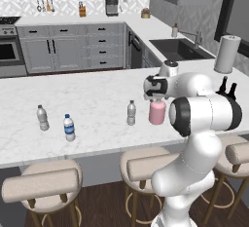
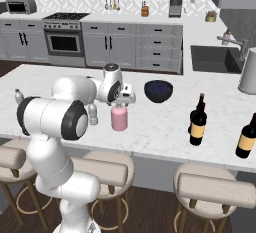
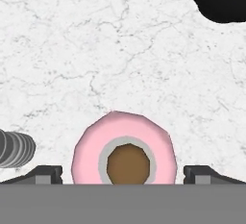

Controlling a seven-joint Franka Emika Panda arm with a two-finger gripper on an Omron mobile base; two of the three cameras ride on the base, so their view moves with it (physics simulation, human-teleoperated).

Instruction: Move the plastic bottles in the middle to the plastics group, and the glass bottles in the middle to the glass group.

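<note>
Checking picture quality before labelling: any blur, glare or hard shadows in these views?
Left base view: soft, even light, slightly coarse; pink bottle half behind the arm. Right base view: no glare; wine bottle sharp. Hand view: gripper open, bottle top crisp, no shadow.

pink bottle [image 3: 96,141]: pink, brown stopper, grey collar | counter [image 3: 96,50]: white, grey-veined marble | bowl [image 2: 158,91] beyond pink bottle: dark navy | water bottle [image 1: 69,127]: blue-labelled, blue-capped | wine bottle [image 2: 198,122]: dark, yellowish label

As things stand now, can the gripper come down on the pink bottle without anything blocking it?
Probably yes. The gripper hangs open directly over the pink bottle, with one finger on each side of its top in the hand view. The clear water bottle stands apart beside it, and the dark bowl is farther off.
</note>
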